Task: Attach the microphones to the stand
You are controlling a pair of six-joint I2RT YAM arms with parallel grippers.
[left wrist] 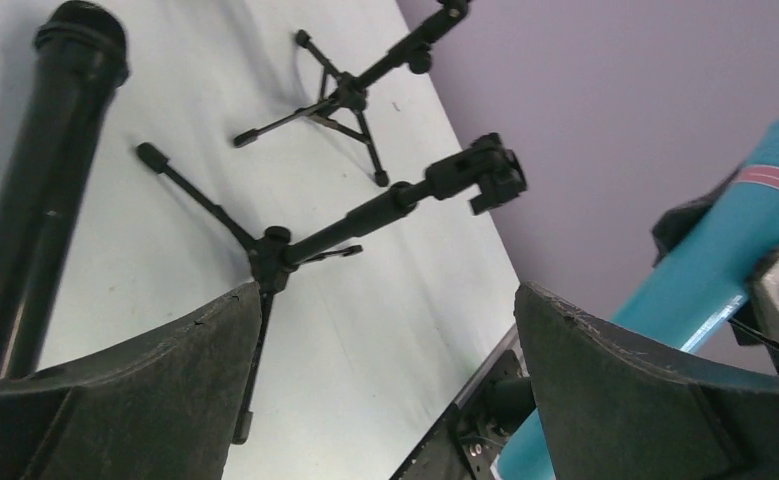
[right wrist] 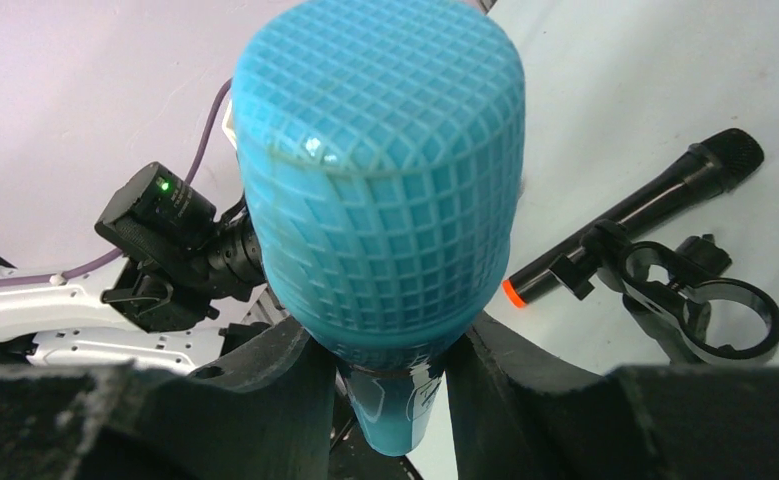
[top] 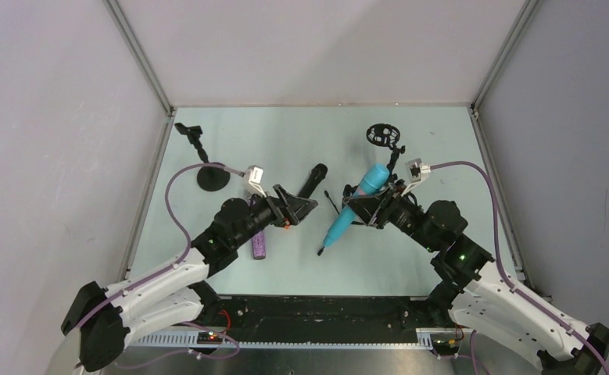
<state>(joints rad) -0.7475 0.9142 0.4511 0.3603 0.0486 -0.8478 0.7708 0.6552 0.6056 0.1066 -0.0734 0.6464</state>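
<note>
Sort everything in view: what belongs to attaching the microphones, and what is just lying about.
Job in hand:
turquoise microphone, held by the right gripper; black microphone; purple microphone; round-base stand; near tripod stand; far tripod stand.

Lying about:
no loose extras visible; only the arms' purple cables.

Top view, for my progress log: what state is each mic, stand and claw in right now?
turquoise mic: gripped, tilted, not on a stand
black mic: lying on the table, unattached
purple mic: lying on the table, unattached
left claw: open, empty
right claw: shut on the turquoise mic
round-base stand: upright, no mic
ring-top stand: upright, ring empty
</note>
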